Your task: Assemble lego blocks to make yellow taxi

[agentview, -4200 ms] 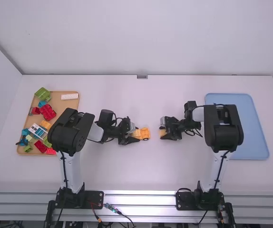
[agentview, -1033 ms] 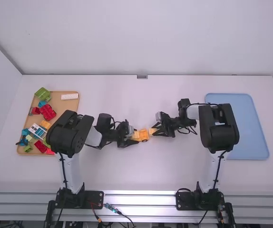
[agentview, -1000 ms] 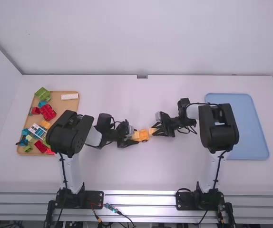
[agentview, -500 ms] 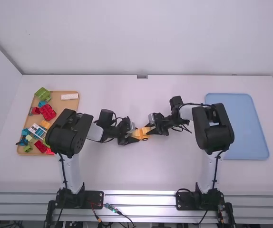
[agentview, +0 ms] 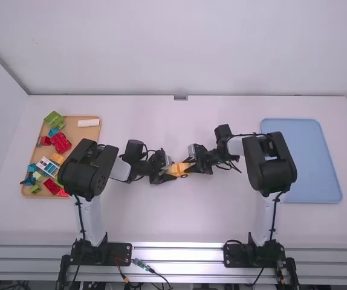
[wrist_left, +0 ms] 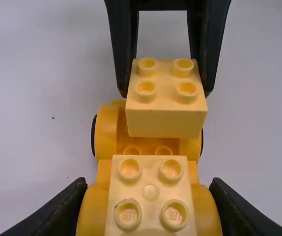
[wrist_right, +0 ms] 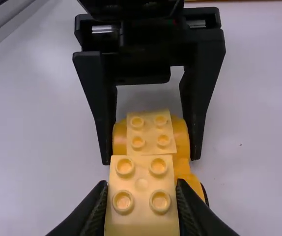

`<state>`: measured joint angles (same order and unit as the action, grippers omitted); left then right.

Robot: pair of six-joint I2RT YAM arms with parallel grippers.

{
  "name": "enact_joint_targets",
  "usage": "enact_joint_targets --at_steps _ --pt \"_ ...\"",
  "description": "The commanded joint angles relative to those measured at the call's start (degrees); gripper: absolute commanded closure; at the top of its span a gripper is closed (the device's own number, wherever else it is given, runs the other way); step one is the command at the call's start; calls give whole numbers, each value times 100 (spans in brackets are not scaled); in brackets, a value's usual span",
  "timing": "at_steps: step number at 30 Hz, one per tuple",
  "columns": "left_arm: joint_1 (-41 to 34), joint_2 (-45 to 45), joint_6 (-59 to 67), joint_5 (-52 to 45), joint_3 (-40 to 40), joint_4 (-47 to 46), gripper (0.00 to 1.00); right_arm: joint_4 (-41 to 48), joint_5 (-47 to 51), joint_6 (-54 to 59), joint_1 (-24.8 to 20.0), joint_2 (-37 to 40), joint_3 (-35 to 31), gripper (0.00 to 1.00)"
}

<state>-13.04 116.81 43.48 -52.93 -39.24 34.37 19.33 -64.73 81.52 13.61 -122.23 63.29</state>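
You are at the stacking step: judged from the layout, the loose block [wrist_left: 166, 101] is the part to be mounted next on the wheeled chassis [wrist_left: 148, 146]. Confirm the grips first. The left fingers [wrist_left: 65, 209] are closed on the sides of the chassis, with the fitted block [wrist_left: 151, 194] seated on top between them. The right fingers [wrist_right: 195, 211] are clamped on opposite sides of the loose block, its studs facing up. The chassis lies near the middle of the surface [agentview: 179, 220], between the two arms; its wheeled end projects from the left fingers toward the right arm. The loose block is over that projecting end, ahead of the fitted block, and two chassis studs are exposed between the two blocks. You cannot tell from these views whether the underside of the loose block touches the studs beneath it. For the next move, use the left arm as the fixture and hold the chassis steady. Square the loose block to the stud rows, verify which row it is meant to cover, then press straight down with the right fingers until it seats. Do not release before the block is engaged. Caution: an offset of one row would misplace the part, and a tilted press could make the chassis pitch on its wheels or slip in the left fingers.
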Motion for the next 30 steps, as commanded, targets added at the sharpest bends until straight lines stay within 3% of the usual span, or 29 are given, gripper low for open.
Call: enact_joint_targets --at_steps 1,30 --pt "-55 223 210 765 229 -245 98 -38 -127 -81 85 -110 -45 90" --pt "-256 223 603 918 63 -564 98 50 457 -313 249 -110 -47 94"
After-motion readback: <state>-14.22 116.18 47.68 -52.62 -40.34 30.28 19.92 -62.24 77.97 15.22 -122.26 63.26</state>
